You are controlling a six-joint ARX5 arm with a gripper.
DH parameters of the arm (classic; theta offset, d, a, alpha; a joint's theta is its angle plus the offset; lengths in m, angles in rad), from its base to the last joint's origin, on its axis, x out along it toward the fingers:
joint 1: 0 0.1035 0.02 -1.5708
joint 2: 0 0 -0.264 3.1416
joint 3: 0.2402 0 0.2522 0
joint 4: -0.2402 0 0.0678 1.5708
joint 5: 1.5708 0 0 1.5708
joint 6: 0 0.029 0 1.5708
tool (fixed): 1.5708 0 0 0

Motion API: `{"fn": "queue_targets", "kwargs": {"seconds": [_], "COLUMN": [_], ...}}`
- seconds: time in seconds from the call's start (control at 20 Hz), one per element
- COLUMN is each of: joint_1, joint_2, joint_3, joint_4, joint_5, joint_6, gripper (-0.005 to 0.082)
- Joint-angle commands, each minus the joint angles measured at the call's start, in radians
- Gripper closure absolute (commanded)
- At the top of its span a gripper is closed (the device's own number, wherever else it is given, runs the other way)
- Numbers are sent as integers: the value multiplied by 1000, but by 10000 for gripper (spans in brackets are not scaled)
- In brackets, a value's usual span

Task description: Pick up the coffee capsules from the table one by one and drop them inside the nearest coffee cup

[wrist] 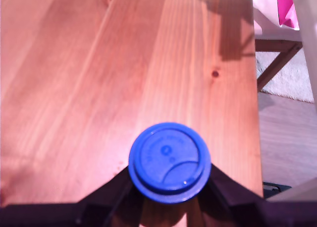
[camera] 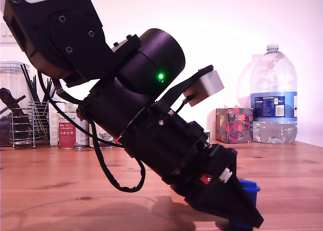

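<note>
A dark-blue coffee capsule [wrist: 169, 160] stands on the wooden table [wrist: 99, 78], close to the table's edge in the wrist view. My gripper [wrist: 168, 181] is lowered over it, and the black fingers [wrist: 116, 190] press against its rim from both sides, so the gripper is shut on it. In the exterior view the gripper [camera: 243, 211] points steeply down at the exterior view's lower right, with only the coffee capsule [camera: 251, 186] rim and a bit of its base showing behind the fingers. The coffee cup is out of view.
A large water bottle [camera: 274, 97] and a floral box [camera: 234, 125] stand at the back on the exterior view's right. A wire rack with utensils [camera: 22, 122] and a red-and-white tin [camera: 67, 132] stand at the back left. The arm hides the middle of the table.
</note>
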Motion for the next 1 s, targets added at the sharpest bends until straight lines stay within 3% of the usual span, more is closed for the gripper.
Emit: {"fn": "queue_targets", "kwargs": {"seconds": [0.0, 0.45, 0.75, 0.95], "joint_1": [-4, 25, 132, 214], "joint_2": [-6, -214, -386, -417], "joint_3": [-10, -17, -71, -80], "joint_4": [11, -24, -16, -8], "joint_5": [1, -8, -131, -158], "joint_6": [-7, -103, -128, -127], "gripper": [609, 608, 608, 607]}}
